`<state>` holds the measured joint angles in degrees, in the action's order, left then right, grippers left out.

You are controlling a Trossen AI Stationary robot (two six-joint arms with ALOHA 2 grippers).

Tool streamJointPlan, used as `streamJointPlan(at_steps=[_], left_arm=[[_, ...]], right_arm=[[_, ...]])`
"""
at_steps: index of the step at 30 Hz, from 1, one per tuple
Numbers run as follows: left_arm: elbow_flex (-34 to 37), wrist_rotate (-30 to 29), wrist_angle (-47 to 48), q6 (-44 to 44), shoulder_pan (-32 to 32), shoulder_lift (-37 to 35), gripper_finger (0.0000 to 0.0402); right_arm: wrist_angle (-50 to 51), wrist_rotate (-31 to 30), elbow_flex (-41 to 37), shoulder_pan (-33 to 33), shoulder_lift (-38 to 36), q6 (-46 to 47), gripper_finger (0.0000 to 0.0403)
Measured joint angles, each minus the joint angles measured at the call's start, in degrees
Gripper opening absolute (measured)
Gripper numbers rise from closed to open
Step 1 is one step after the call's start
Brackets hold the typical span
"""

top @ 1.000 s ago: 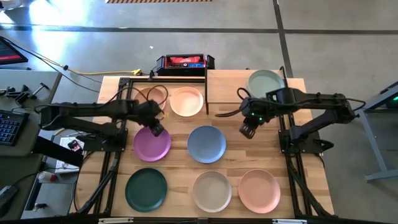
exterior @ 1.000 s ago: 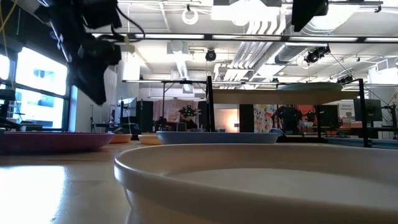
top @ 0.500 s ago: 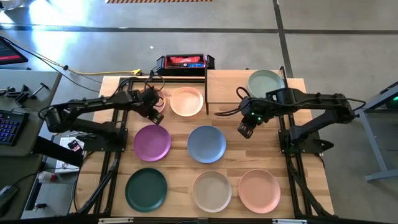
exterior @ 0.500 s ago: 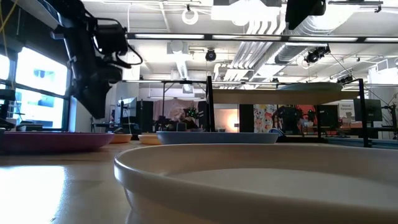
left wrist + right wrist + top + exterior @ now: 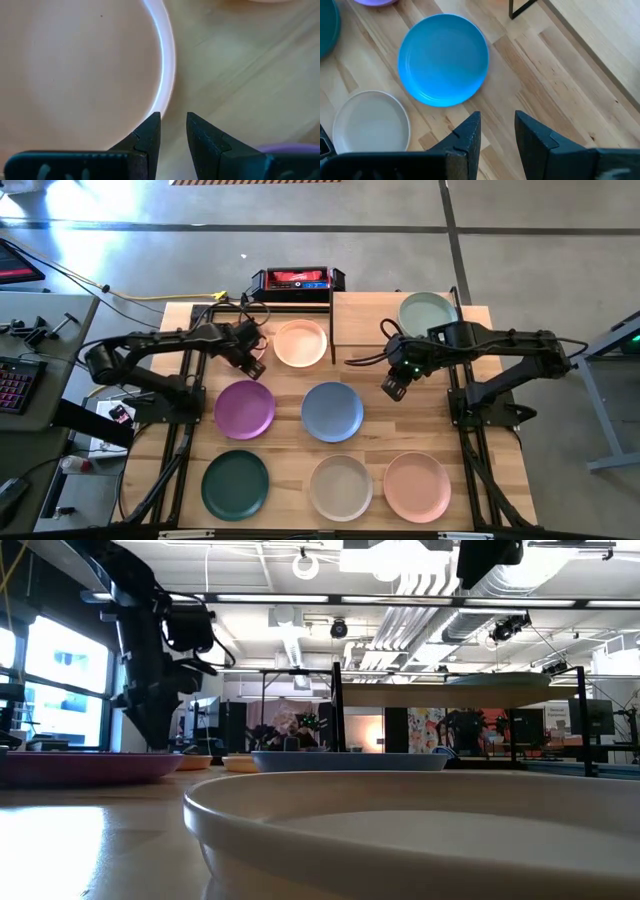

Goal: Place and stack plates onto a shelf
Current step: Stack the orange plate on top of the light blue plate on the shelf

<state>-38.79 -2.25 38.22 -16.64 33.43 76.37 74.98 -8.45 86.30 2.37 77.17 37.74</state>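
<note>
Seven plates lie flat on the tabletop: peach (image 5: 75,65), cream (image 5: 300,343), purple (image 5: 245,408), blue (image 5: 332,411), dark green (image 5: 235,484), beige (image 5: 340,486) and pink (image 5: 417,485). The sage green plate (image 5: 428,310) rests on the shelf (image 5: 375,320). My left gripper (image 5: 252,366) is open by a narrow gap and hangs low at the peach plate's near-right rim, with my arm hiding most of that plate from above. My right gripper (image 5: 393,387) is open over bare wood between the blue plate and the shelf. My left gripper (image 5: 173,116) comes from above, pointing down, at the peach plate's rim (image 5: 165,85). One fingertip (image 5: 152,122) stands over the rim and the other over the bare table beside it. Whether a finger touches the plate, I cannot tell.
A red and black box (image 5: 297,280) sits beyond the table's far edge. The shelf's black legs (image 5: 520,7) stand just beyond my right gripper. Bare wood lies between the plate rows and under the shelf (image 5: 440,695).
My left gripper has moved from above the purple plate toward the table's far edge and has come down at the peach plate's rim. The plates have stayed where they were.
</note>
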Motion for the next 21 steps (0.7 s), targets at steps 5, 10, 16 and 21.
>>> streamJointPlan(at_steps=[5,10,16,21], left_arm=[[0.0,-1.1,-1.1,0.9,0.0,2.5,0.0083],[0.0,-3.4,-1.1,0.9,0.0,4.9,0.0083],[0.0,-3.6,-1.7,1.0,0.0,7.1,0.0083],[-0.3,-4.5,-2.0,1.4,-0.1,9.1,0.008]], right_arm=[[0.0,0.0,0.0,0.0,0.0,0.0,0.0099],[0.0,0.0,0.0,0.0,0.0,0.0,0.0099],[0.0,0.0,0.0,0.0,0.0,0.0,0.0099],[0.0,0.0,0.0,0.0,0.0,0.0,0.0099]])
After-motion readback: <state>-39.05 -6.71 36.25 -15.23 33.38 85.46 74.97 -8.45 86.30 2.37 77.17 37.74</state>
